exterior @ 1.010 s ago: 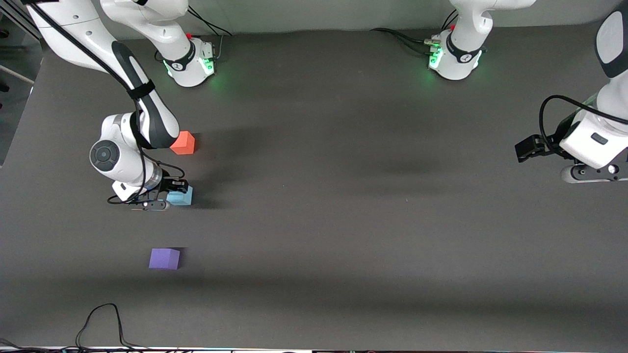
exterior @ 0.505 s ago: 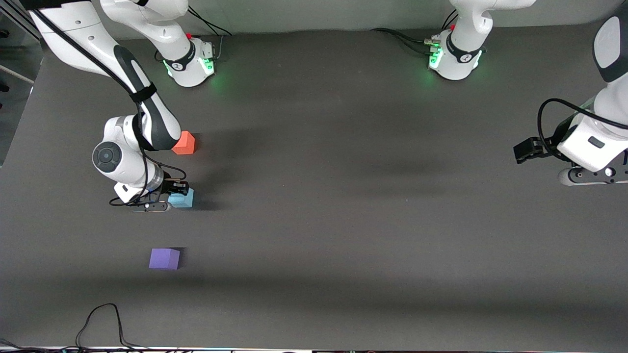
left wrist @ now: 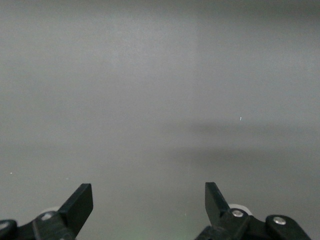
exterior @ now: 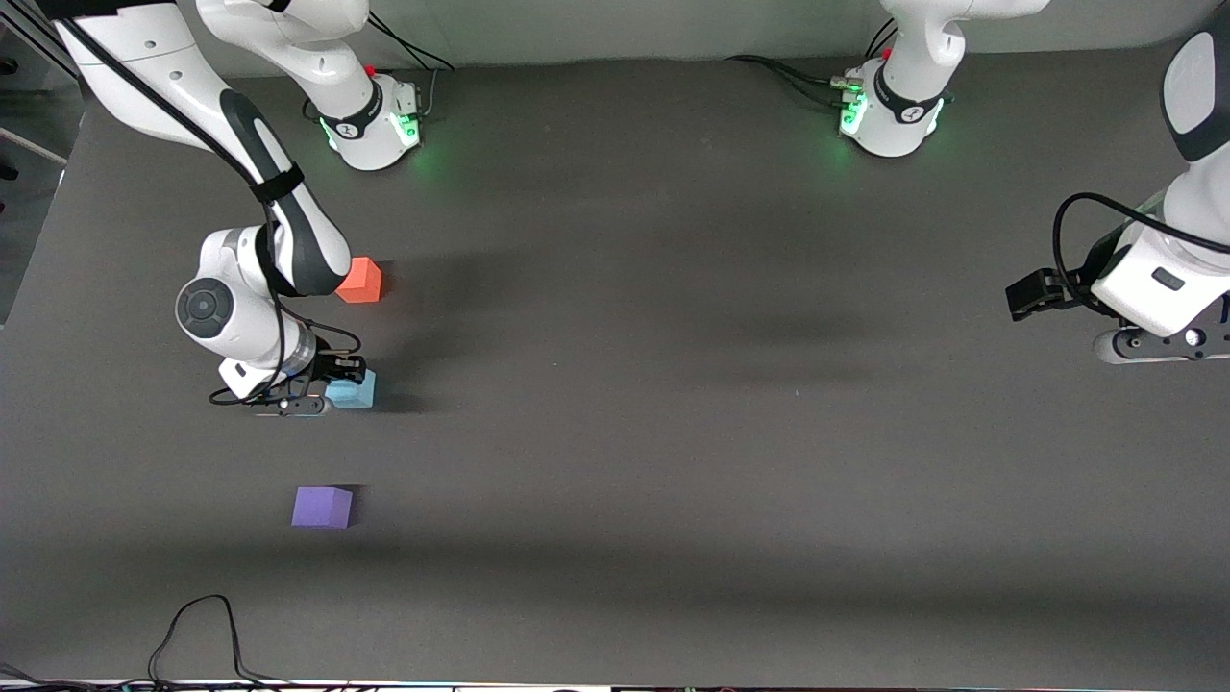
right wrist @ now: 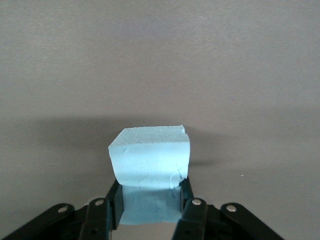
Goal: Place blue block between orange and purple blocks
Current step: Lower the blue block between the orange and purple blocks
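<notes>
Right arm gripping the blue cube between its two neighbours

The left gripper waited spread wide over bare table; the right gripper had clamped the blue block, which sat between the orange block and the nearer purple block.

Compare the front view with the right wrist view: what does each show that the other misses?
Only the front view shows the orange block, the purple block, both arm bases, and the left hand waiting open over the left arm's end of the table. Only the right wrist view shows the grip up close: the right hand is shut on the blue block, its fingers pressing two facing sides, with a small dent in the foam. Both show the blue block, the right hand and the dark table.
</notes>
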`<state>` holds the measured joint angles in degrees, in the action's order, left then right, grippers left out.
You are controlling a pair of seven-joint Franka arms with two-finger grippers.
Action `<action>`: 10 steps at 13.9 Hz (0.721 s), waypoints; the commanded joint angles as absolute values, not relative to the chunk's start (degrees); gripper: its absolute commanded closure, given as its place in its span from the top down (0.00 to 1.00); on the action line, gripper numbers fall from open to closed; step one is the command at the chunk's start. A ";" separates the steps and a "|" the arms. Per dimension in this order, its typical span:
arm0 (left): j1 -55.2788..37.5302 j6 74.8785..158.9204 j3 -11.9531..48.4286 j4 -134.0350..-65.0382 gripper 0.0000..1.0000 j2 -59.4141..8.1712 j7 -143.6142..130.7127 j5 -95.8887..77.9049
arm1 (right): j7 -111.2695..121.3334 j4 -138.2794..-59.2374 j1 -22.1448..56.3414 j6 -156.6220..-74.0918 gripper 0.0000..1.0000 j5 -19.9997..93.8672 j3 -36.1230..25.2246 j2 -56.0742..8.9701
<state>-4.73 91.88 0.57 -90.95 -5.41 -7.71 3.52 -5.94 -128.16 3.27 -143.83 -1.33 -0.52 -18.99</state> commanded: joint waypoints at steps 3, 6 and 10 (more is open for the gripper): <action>-5.10 91.23 0.26 -89.56 1.00 -5.80 -6.94 3.08 | -4.39 -126.56 3.60 -144.32 0.94 -0.44 -1.23 -20.30; -5.27 91.32 0.26 -89.21 1.00 -5.89 -6.94 3.08 | -4.83 -126.39 3.87 -143.53 1.00 -0.26 -1.23 -19.17; -5.10 90.97 0.26 -89.03 1.00 -5.80 -6.94 2.99 | -4.83 -126.65 3.08 -138.80 1.00 -0.18 -1.14 -9.61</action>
